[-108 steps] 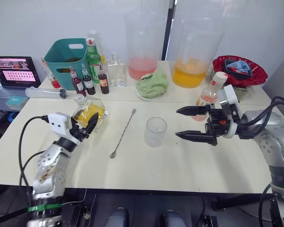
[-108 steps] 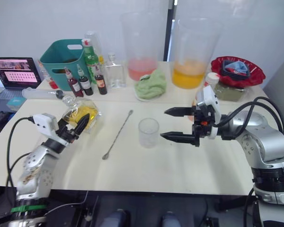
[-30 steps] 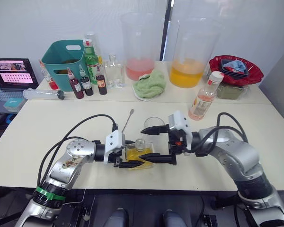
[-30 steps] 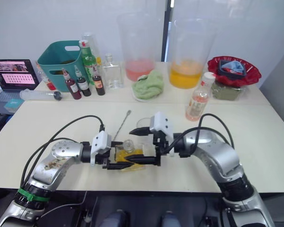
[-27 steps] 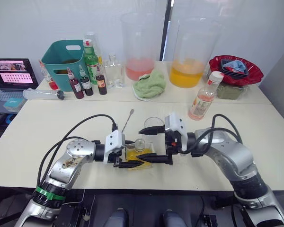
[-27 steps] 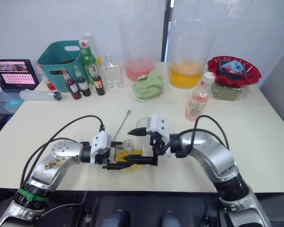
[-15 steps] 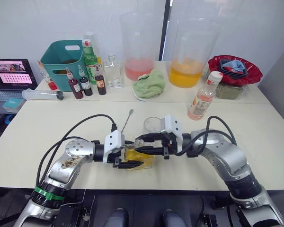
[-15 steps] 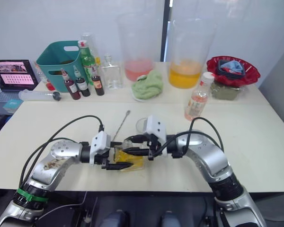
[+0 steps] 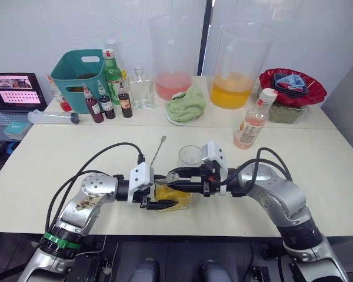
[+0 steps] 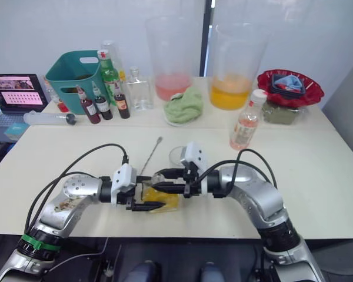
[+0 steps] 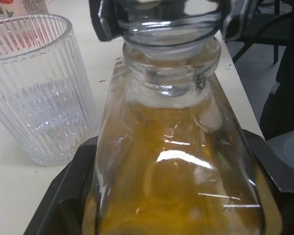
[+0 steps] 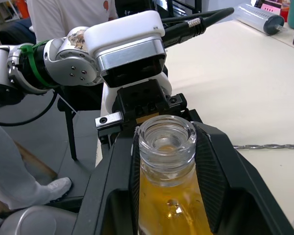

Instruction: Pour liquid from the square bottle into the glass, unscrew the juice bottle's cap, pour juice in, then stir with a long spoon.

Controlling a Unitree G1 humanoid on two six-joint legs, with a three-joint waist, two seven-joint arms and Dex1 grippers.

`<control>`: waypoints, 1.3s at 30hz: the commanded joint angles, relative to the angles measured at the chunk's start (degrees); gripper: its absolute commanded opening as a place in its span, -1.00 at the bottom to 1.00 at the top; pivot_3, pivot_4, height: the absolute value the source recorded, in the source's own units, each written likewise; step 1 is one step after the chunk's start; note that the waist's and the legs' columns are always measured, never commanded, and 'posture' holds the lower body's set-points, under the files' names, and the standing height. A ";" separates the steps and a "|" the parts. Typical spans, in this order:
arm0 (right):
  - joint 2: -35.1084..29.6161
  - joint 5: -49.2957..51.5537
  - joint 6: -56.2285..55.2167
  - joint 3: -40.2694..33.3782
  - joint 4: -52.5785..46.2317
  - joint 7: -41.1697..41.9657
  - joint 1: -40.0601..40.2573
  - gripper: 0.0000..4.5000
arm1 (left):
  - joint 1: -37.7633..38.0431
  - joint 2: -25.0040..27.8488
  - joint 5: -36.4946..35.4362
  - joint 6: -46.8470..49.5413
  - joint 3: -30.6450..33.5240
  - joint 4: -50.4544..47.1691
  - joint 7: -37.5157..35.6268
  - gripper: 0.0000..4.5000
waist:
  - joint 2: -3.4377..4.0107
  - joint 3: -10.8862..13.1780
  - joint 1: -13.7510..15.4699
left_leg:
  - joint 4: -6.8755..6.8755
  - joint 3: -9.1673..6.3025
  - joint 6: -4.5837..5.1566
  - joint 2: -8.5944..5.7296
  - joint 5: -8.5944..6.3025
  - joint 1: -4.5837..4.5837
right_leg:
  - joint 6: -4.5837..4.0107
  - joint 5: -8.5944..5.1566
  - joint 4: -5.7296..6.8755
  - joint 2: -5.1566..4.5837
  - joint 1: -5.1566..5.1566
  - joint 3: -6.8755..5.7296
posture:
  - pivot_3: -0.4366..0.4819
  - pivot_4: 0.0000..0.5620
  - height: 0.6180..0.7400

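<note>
my left claw clamps the square bottle by its body low over the counter, just before the glass, steadying it so my right claw can close round the stopper and pull it.

Square bottle: clear, yellow liquid, gripped near surface's front edge. Glass: empty, upright, just behind. Juice bottle: capped, upright.
</note>
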 commanded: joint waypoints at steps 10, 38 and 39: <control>-0.79 3.47 -5.60 -6.87 -6.69 1.66 -3.02 -0.53 | -2.04 -1.69 0.64 -2.15 -1.19 2.86 -1.29 0.24 | 0.00 0.00 -0.03 | 0.00 0.00 0.00 0.00 0.00 -0.01 | 0.00 0.00 0.00 0.00 -0.01 0.00 | -0.05 -0.47 1.00; -16.05 -0.05 -15.05 -26.09 25.01 3.93 -5.11 -0.53 | -2.87 -3.06 0.61 -3.18 -0.59 4.52 -0.97 0.24 | 0.16 -0.06 0.05 | -0.05 0.19 0.03 0.01 -0.02 0.47 | 0.00 0.00 -0.11 0.01 0.56 -0.01 | -0.05 -0.47 1.00; -16.38 -1.23 -17.86 -28.77 32.33 1.78 -4.61 -0.53 | -2.89 -3.17 0.53 -3.09 -0.56 4.45 -0.85 0.24 | 0.16 -0.06 0.13 | -0.05 0.20 0.03 0.01 -0.02 0.48 | 0.00 0.00 -0.12 0.01 0.59 -0.02 | -0.05 -0.47 1.00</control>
